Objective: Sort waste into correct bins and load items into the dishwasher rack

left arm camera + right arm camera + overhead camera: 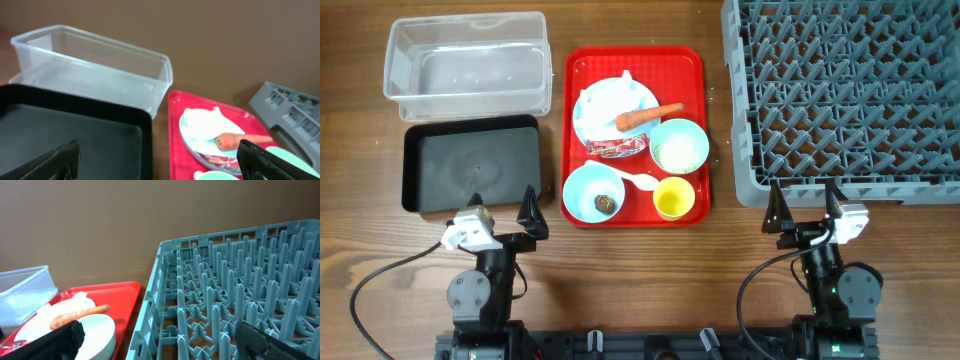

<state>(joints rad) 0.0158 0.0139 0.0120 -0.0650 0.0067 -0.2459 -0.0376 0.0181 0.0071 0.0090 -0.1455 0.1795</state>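
the carrot (648, 117) looks like the first thing to lift, and the move turns on where it lies from each tool; it sits on the plate (580, 120) in the far half of the red tray (635, 60), resting partly on the crumpled napkin (610, 100) and just past the wrapper (615, 148); from the left tool (503, 212) it lies ahead and to the right, from the right tool (804, 210) ahead and to the left; the two stand about equally far from it, with the tray between them; its long axis runs across the tray, nearly side to side, the thick cut end toward the left arm and the thin tip angled slightly away toward the rack (840, 90); a grasp would likely want the jaws set across that axis, closing front to back near the thick end; since the tub (392, 60) and the black tray (470, 122) both stand on the left arm's side, i judge the left arm the better choice, though the pictures do not say which bin suits it; the carrot is orange, smooth and tapered, with nothing lying on top of it; both tools sit at the robot's edge of the counter (650, 270), jaws spread wide, holding nothing; both bins and the rack look empty.
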